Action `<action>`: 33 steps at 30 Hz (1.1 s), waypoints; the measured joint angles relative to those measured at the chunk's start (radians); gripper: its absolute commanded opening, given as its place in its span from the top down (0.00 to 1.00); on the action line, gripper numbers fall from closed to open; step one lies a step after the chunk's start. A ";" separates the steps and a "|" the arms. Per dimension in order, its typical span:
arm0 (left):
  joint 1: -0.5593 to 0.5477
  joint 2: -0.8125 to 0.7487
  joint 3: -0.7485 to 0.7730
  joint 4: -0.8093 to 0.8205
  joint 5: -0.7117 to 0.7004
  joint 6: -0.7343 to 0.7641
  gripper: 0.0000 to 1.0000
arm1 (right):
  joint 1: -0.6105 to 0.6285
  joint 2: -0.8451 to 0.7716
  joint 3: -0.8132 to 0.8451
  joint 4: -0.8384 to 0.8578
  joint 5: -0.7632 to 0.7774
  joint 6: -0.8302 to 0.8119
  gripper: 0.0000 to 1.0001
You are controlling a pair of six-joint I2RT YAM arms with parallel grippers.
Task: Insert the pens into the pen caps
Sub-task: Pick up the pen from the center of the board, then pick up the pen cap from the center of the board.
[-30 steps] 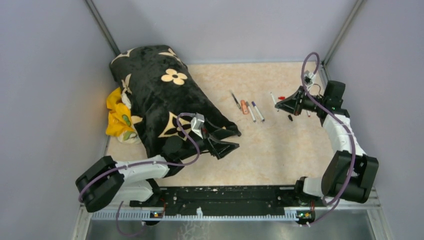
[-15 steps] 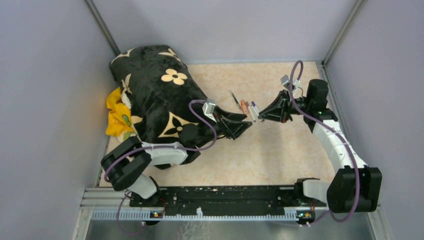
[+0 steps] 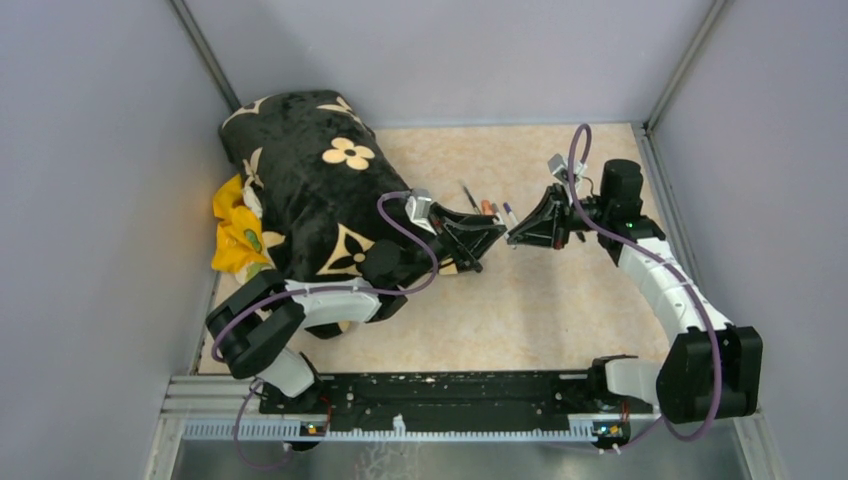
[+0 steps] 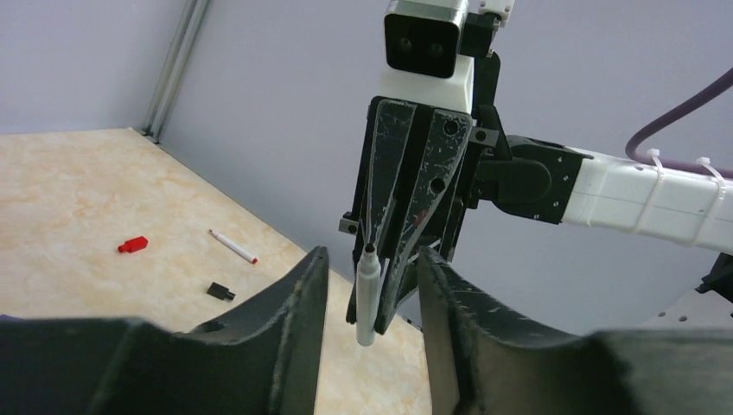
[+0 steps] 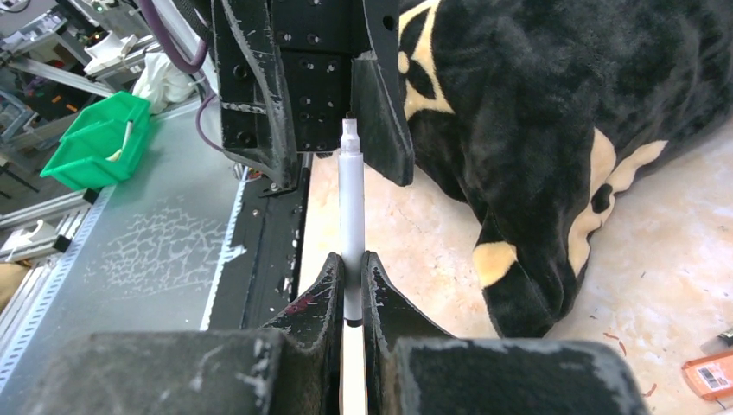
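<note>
pen (image 4: pixel 366 294) within left gripper (image 4: pixel 372 261), caps (image 4: pixel 132 245) maybe beyond

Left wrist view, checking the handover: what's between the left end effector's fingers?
In that view, a slim white plastic marker held by the right end effector, touching neither finger.

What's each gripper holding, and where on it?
Right gripper pinches a white marker on its barrel. Left gripper holds nothing; its open jaws flank the free end.

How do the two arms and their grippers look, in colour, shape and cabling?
The left arm and the right arm have white links between bulky black joints. A purple cable loops along each; white ties bind it on the right arm. The left gripper and the right gripper are black, with long tapering fingers, scuffed pale. A white camera box sits on each wrist.
</note>
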 measured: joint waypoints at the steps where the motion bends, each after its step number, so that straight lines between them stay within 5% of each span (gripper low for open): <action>1: 0.000 0.002 0.006 -0.003 -0.005 0.006 0.64 | 0.002 0.003 0.000 0.000 0.000 0.000 1.00; 5: 0.000 0.024 0.028 -0.013 -0.008 0.028 0.96 | 0.009 0.010 0.000 0.000 0.000 0.000 1.00; 7: 0.000 0.032 0.033 -0.011 -0.007 0.032 1.00 | 0.010 0.011 0.000 -0.001 0.012 0.000 1.00; 12: 0.001 0.032 0.031 -0.014 -0.008 0.053 1.00 | 0.011 0.012 0.000 -0.018 0.039 -0.014 0.49; 15: 0.004 0.013 0.000 -0.022 -0.016 0.081 1.00 | 0.012 0.012 0.005 -0.106 0.089 -0.104 0.40; 22: 0.023 -0.167 -0.186 -0.060 -0.030 0.146 1.00 | 0.013 0.012 0.018 -0.266 0.391 -0.310 0.36; 33: 0.027 -0.509 -0.379 -0.289 -0.034 0.190 1.00 | -0.027 0.253 0.000 -0.192 1.122 -0.274 0.40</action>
